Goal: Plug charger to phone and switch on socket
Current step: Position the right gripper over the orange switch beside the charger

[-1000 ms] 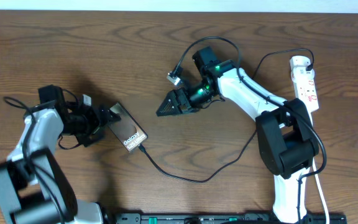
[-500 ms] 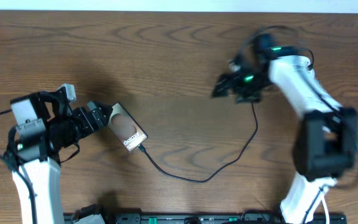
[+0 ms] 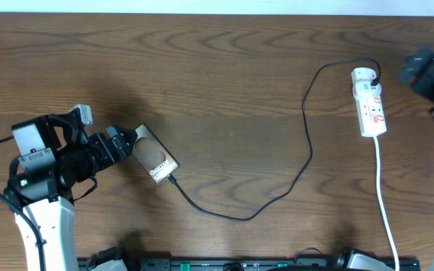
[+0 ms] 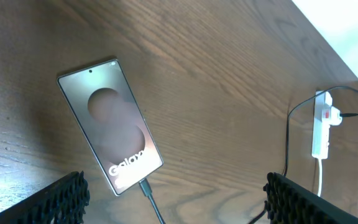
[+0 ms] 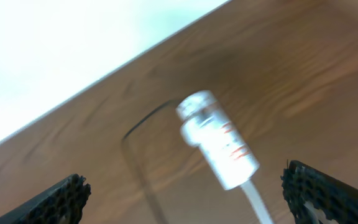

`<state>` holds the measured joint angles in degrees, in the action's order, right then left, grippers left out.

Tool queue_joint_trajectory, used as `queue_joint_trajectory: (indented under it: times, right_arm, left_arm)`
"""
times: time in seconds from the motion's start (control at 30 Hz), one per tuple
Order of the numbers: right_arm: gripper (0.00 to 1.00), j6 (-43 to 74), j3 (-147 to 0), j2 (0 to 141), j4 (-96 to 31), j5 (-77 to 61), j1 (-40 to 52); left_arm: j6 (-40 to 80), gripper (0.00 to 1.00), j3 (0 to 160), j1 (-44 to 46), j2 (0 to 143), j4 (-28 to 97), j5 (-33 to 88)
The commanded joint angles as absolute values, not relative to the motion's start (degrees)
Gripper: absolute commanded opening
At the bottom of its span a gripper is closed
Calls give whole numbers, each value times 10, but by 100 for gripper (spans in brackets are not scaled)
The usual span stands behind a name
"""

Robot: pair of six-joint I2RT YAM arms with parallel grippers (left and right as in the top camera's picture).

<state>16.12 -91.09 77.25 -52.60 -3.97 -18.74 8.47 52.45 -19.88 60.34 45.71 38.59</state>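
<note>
Nearest the front edge of the table, the left arm is cut off at the bottom of the overhead view. The left gripper stands spread and holds nothing. In its wrist view only the two dark fingertips show, one in each lower corner, the rest out of frame.

Just beyond them the phone lies flat on the wood, clear of both fingertips, with its "Galaxy" lettering at the end nearer the camera. From overhead the gripper sits just beside the phone's opposite end; contact cannot be confirmed from that view.

The charger meets the phone's lettered end with its plug tip. Whether the tip is fully seated cannot be told. The black cable loops forward, then runs up across the table to a dark plug at the rounded end of the socket.

The socket lies near the right side, well apart from the phone, its white cord trailing to the front edge. Red switch marks are visible; their position is too small to read.

Farthest out, the right gripper is spread wide and empty. Its wrist view is blurred, the socket a smeared white shape. Overhead, that arm is cut off by the right edge, near the socket but not touching it.
</note>
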Motion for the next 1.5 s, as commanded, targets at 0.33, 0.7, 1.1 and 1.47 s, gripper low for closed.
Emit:
queue_joint_trajectory:
  times: [0.33,0.7,1.1,1.47]
  right_arm:
    - [99,-29,-934,1017,-557,-413,-348]
    - [99,-170,-1051,1200,-689,-383,-332]
    - [99,-193,-1051,1206,-603,-295,-297]
    - [99,-159,-1051,1238,-584,-319,-293]
  left_arm:
    - [47,89,521,-202,615,477,380]
    - [45,90,521,-202,615,482,380]
    - [34,90,521,-202,615,493,379]
    - [32,90,521,-202,615,497,379]
